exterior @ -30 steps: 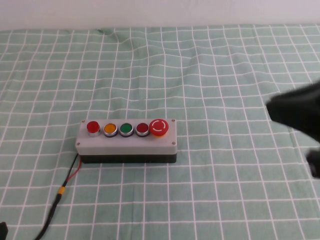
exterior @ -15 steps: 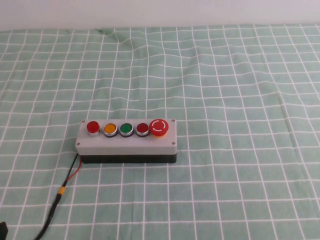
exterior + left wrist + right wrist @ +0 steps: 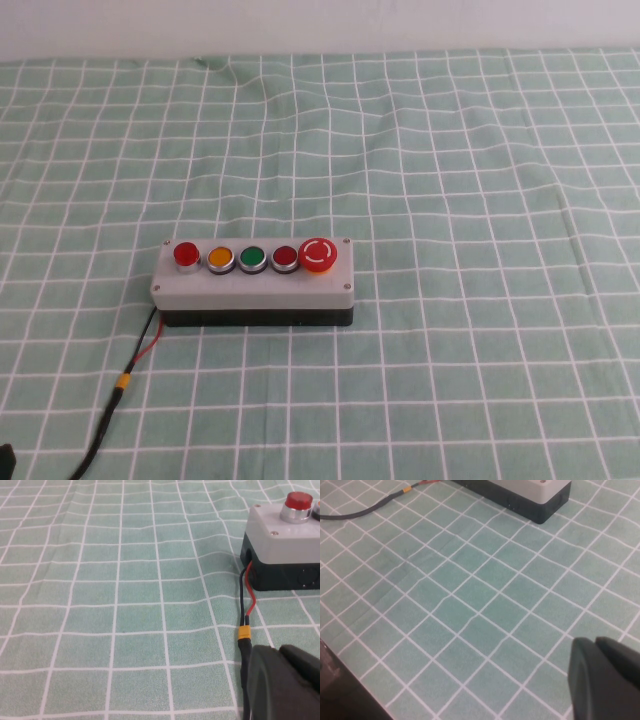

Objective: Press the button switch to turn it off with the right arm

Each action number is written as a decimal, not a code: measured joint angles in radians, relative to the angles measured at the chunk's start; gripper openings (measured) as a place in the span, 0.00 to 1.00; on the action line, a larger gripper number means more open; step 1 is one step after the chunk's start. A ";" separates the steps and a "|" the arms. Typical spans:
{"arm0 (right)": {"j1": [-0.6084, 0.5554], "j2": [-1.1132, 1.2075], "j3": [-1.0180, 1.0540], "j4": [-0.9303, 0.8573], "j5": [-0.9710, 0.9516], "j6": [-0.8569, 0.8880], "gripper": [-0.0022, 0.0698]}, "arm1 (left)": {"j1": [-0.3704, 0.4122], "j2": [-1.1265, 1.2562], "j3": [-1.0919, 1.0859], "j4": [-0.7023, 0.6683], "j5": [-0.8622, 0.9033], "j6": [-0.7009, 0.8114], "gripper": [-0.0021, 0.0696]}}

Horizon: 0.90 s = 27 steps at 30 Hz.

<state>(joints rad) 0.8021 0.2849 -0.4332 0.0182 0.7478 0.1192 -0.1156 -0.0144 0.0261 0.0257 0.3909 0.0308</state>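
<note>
The button switch [image 3: 186, 254] is the small bright-red, silver-ringed button at the left end of the grey box [image 3: 255, 288], next to the orange button [image 3: 220, 257]. It also shows in the left wrist view [image 3: 298, 501]. The right arm is out of the high view. My right gripper [image 3: 595, 643] shows only in its wrist view, shut and empty, above bare cloth well away from the box corner [image 3: 535, 495]. My left gripper [image 3: 279, 651] is shut and empty, low over the cloth beside the box's cable [image 3: 244, 610].
On the box, green [image 3: 251, 258], dark red [image 3: 285, 258] and large red mushroom [image 3: 318, 254] buttons follow the orange one. A black cable with an orange band [image 3: 120, 382] runs from the box's left end to the front left. A green checked cloth [image 3: 450, 180] covers the table.
One second ago the right arm was a dark blur at the right edge of the high view. It has since left that view. The box and buttons have not moved.
</note>
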 joint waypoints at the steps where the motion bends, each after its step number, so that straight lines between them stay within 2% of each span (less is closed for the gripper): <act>1: 0.000 0.000 0.000 0.000 0.000 0.002 0.01 | 0.000 0.000 0.000 0.000 0.000 0.000 0.02; 7: -0.002 -0.003 0.000 0.000 0.002 0.002 0.01 | 0.000 0.000 0.000 0.000 0.000 0.000 0.02; 10: -0.048 -0.033 0.000 0.018 0.004 0.002 0.01 | 0.000 0.000 0.000 0.000 0.000 0.000 0.02; 18: -0.350 -0.208 0.120 0.068 -0.115 0.002 0.01 | 0.000 0.000 0.000 0.000 0.000 0.000 0.02; 27: -0.583 -0.298 0.274 0.079 -0.191 0.002 0.01 | 0.000 0.000 0.000 0.000 0.000 0.000 0.02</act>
<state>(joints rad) 0.2189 -0.0136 -0.1597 0.0972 0.5567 0.1209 -0.1156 -0.0144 0.0261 0.0257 0.3909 0.0308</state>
